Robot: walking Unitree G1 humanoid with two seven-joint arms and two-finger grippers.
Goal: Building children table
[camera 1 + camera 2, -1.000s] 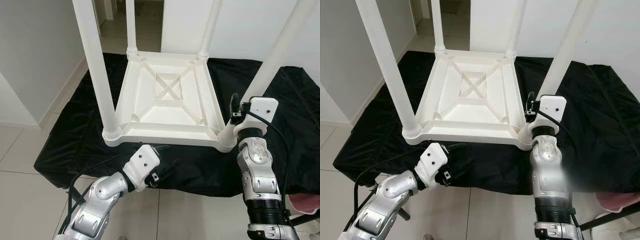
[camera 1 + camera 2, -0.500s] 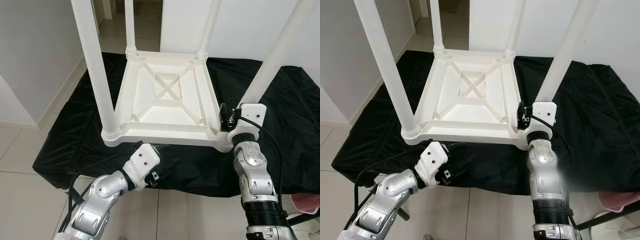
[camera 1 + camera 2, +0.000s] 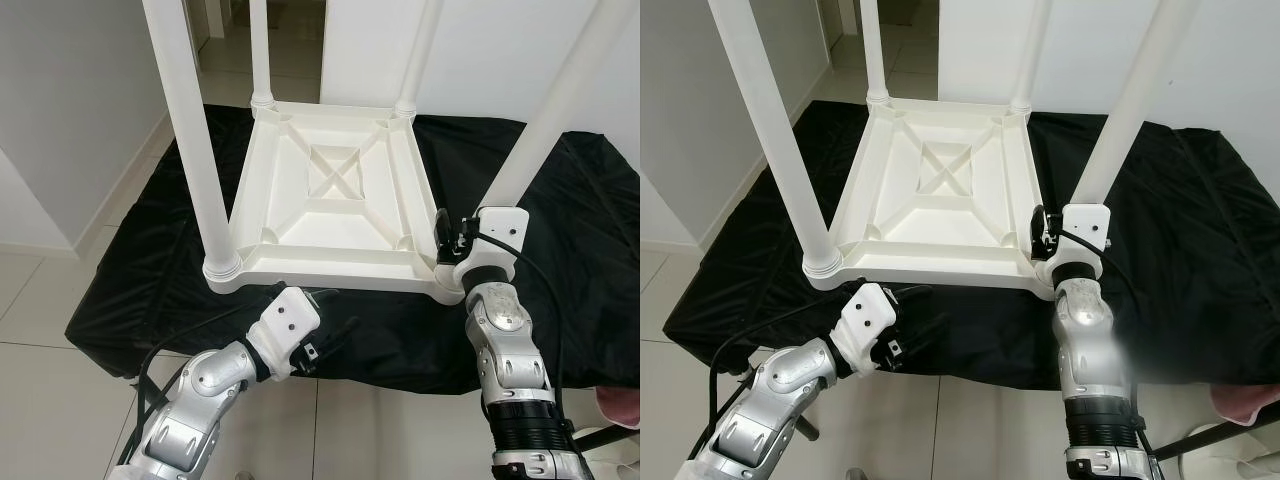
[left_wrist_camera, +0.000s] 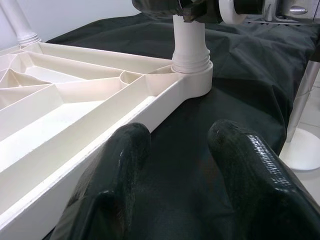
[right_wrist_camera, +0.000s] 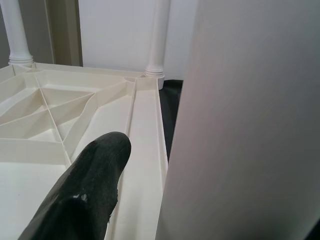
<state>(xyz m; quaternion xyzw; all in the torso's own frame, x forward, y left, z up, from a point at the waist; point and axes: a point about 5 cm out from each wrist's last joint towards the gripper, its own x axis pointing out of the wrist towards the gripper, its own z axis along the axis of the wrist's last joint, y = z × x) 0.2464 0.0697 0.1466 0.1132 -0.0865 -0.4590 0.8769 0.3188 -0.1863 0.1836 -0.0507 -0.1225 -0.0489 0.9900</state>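
Upturned table (image 3: 335, 195), legs skyward; right gripper (image 3: 447, 236) seemingly clasps near-right leg (image 3: 545, 120); left gripper (image 4: 172, 165) gapes

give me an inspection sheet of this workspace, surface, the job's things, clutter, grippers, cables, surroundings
Surface: black cloth spread over a low stand, wrinkled, hanging over the near edge.
Job's things: white plastic table lying upside down on the cloth; four white legs stand in its corner sockets.
Clutter: nothing seen on the cloth; a pink item sits off its right edge.
Grippers: right gripper at the base of the near right leg, one finger beside it; closure unclear. Left gripper open, over the cloth before the table's near edge, holding nothing.
Cables: black cables run along both arms.
Surroundings: tiled floor, white walls, a doorway behind.
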